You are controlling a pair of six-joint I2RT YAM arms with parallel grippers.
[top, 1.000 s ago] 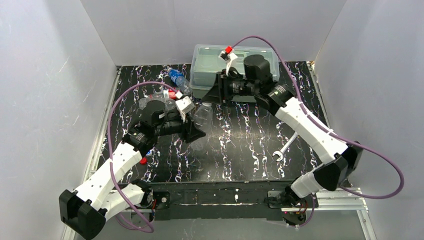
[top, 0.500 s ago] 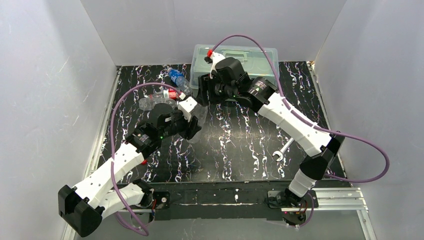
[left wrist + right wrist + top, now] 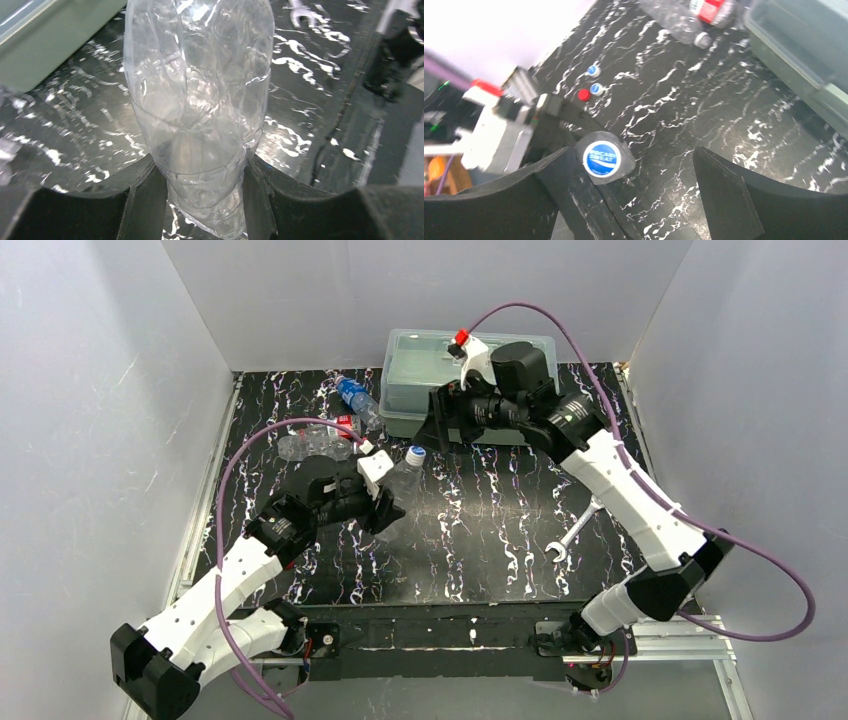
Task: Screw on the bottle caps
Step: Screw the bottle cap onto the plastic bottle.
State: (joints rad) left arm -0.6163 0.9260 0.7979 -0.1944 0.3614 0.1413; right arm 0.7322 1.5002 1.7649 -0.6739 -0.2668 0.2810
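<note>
Since half a second ago the right claw [image 3: 436, 425] has pulled back from the top of the plain bottle [image 3: 402, 480] toward the box [image 3: 410, 365], and a blue and white cap [image 3: 415, 453] now shows on the bottle's neck.

From above, the left claw [image 3: 388, 508] is clenched on the lower part of the plain bottle, which leans with its capped end toward the far side of the table [image 3: 480, 530]. The right claw hangs released just in front of the box, apart from the bottle. A bottle with a blue label [image 3: 355, 398] and a bottle with a red label [image 3: 320, 435] lie at the far left of the table, near the box's left end. A wrench [image 3: 570, 540] lies on the right, near the right arm.

The left wrist camera shows the plain bottle [image 3: 200, 100] filling the middle of the view, its narrow lower part squeezed between the two black fingers [image 3: 147, 200] of the left claw [image 3: 200, 200]. The box [image 3: 50, 40] sits at the upper left.

The right wrist camera looks down between the widely spread fingers [image 3: 734, 200] of the right claw [image 3: 636, 165], with nothing between them. The cap [image 3: 602, 157] sits on the bottle's top below, just beside the left-hand finger in this view. Three loose caps lie farther off on the table [image 3: 704, 115]: one red cap [image 3: 584, 94] and two blue caps [image 3: 594, 70]. The red-label bottle [image 3: 704, 12] and the box [image 3: 804, 45] show along the top edge.
</note>
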